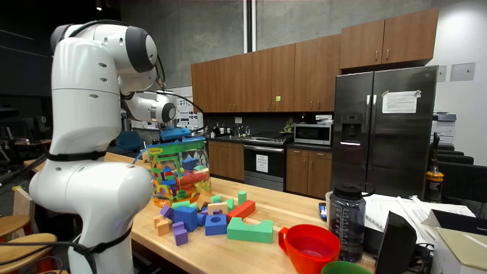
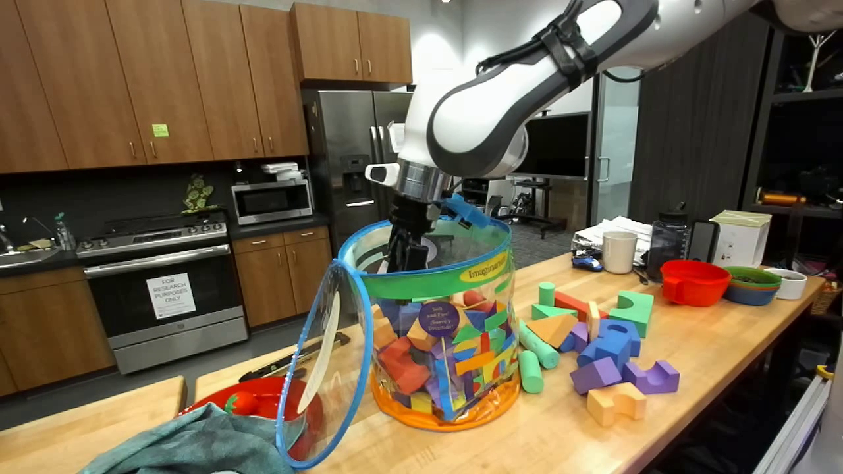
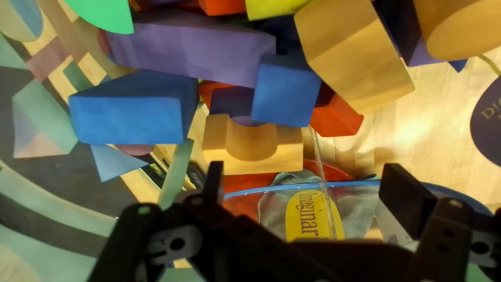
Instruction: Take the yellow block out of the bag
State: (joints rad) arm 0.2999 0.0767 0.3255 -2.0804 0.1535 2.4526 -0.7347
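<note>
The bag, see-through with a green-blue top edge and full of multicoloured blocks, stands on the table in both exterior views. My gripper reaches down inside its rim, above the blocks. In the wrist view the gripper is open, with nothing between its fingers. A bright yellow block shows at the top edge of the wrist view, partly cut off, beside an orange-tan block. A yellow block also shows low in the bag in an exterior view; I cannot tell if it is the same one.
The bag's clear round lid hangs open beside a red bowl and a teal cloth. Loose blocks lie beside the bag. A red cup and a dark bottle stand farther along the table.
</note>
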